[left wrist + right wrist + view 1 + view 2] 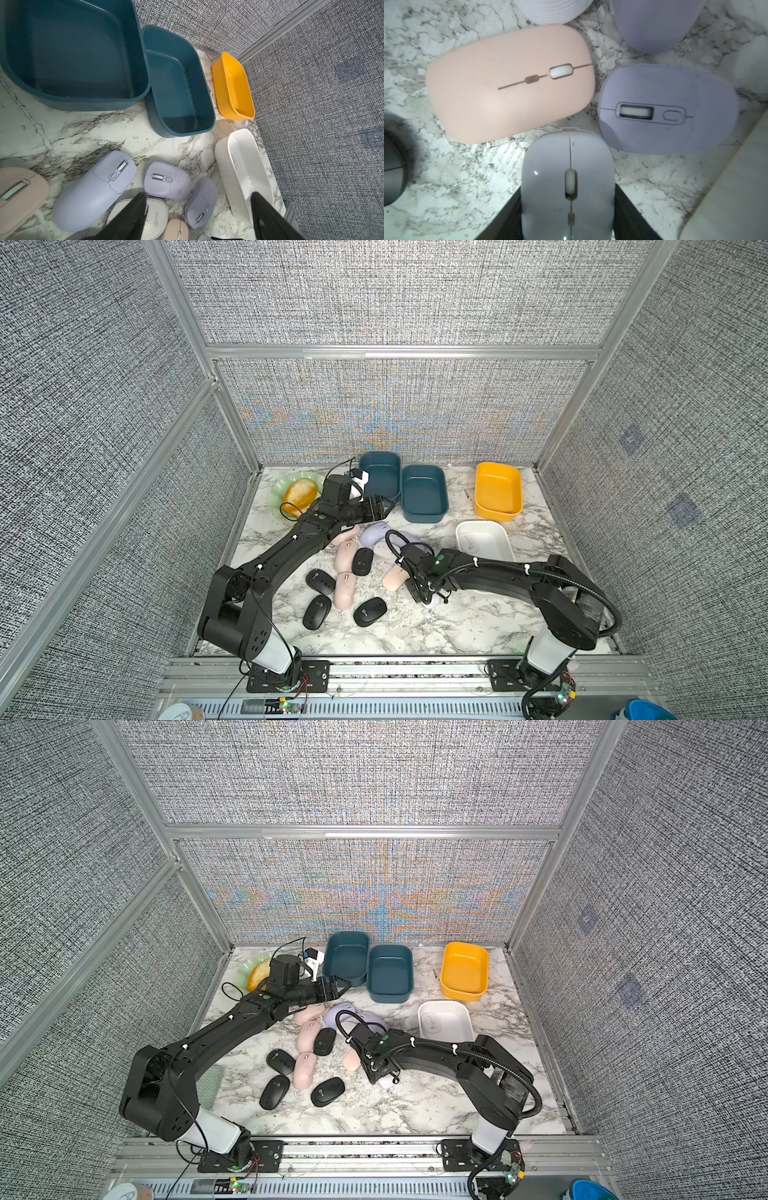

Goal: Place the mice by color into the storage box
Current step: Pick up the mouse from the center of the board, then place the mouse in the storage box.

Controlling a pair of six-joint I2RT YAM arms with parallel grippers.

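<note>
Nearest to the robot base, the front black mouse (370, 612) is seen lying on the marble tabletop (415, 630), apart from the work. Just behind it, the right end effector (568, 190) is placed low over a white mouse (568, 162), with one jaw at each long side. The jaws are seen close against the flanks, but whether the mouse is already pressed cannot be told. The mouse lies flat on the tabletop. A pink mouse (508, 83) and a lilac mouse (668, 110) are found just beside its front end. The closing should therefore be finished evenly on both flanks, and the lift should be made straight up, so that the smooth shell is not squeezed forward into these neighbours. Further back, the white box (223, 166) is judged to be the target. Beyond the lilac mouse, the left end effector (198, 194) is held wide and empty. Farthest, the dark blue box (424, 517) and the yellow box (496, 514) are seen without mice
</note>
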